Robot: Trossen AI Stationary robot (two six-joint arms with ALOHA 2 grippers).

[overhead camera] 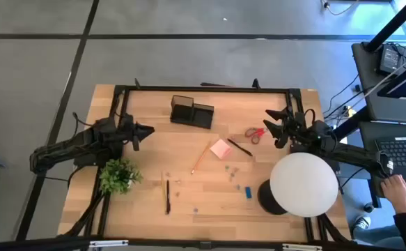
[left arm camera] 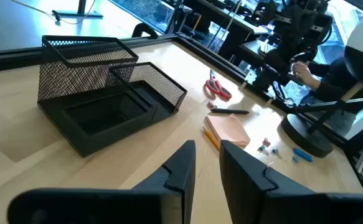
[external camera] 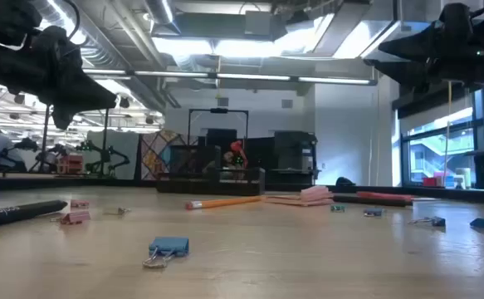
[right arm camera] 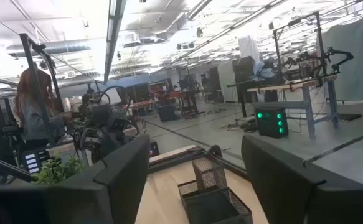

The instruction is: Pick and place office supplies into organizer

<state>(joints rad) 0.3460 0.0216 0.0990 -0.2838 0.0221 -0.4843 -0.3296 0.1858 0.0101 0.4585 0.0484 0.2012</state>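
Note:
The black mesh organizer (overhead camera: 192,111) stands at the table's far middle, its tall cup beside the low tray (left arm camera: 106,106). Red-handled scissors (overhead camera: 254,134), a pink sticky-note pad (overhead camera: 221,148), a pencil (overhead camera: 200,157), two black pens (overhead camera: 239,147) (overhead camera: 167,196), a small blue block (overhead camera: 248,191) and tiny clips (overhead camera: 230,171) lie flat on the wood. My left gripper (overhead camera: 147,130) hovers left of the organizer, fingers (left arm camera: 184,163) a narrow gap apart and holding nothing. My right gripper (overhead camera: 272,122) hovers beside the scissors, wide open (right arm camera: 195,149), also holding nothing.
A green potted plant (overhead camera: 118,176) stands near the left arm. A white globe lamp (overhead camera: 303,184) on a round black base rises at the near right, under the right arm. A person's hand (overhead camera: 396,187) shows beyond the table's right edge. A blue binder clip (external camera: 167,247) lies near the front.

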